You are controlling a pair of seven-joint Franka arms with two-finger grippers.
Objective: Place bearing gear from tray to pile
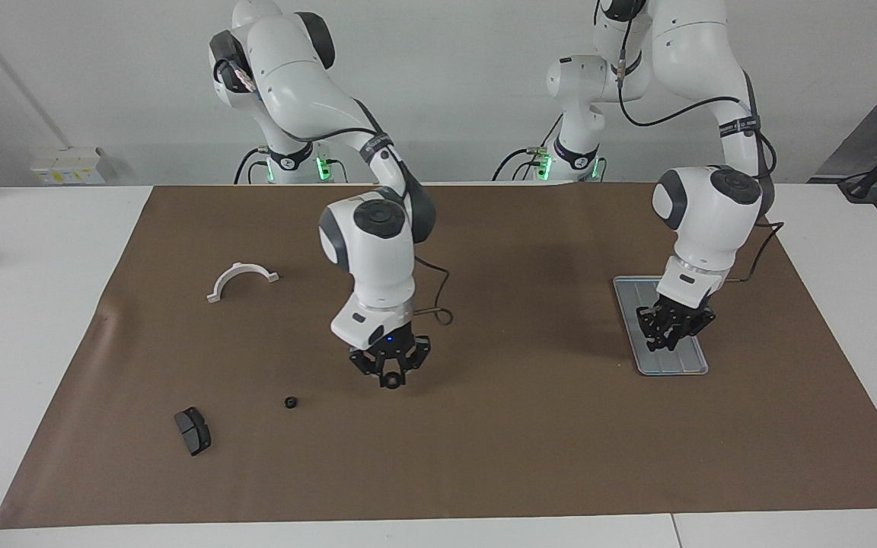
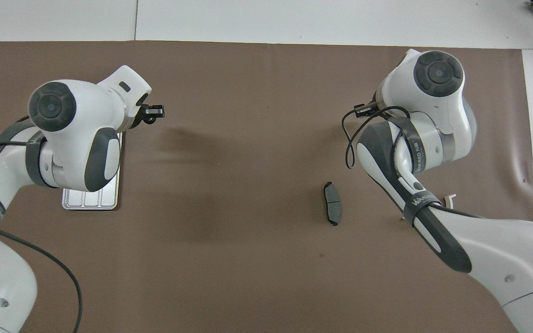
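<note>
Your left gripper (image 1: pixel 671 335) hangs just beyond the ridged silver-grey metal tray (image 1: pixel 693 367); your right gripper (image 1: pixel 391 376) hovers above brown paper (image 1: pixel 530 426) near the small black ring-shaped gear (image 1: pixel 291 402). The right pincer is closed partway, most likely on something; whether the left one is closed, I cannot tell.

Glossy white arm shells, dark grey joint caps, black cables, green base lights
</note>
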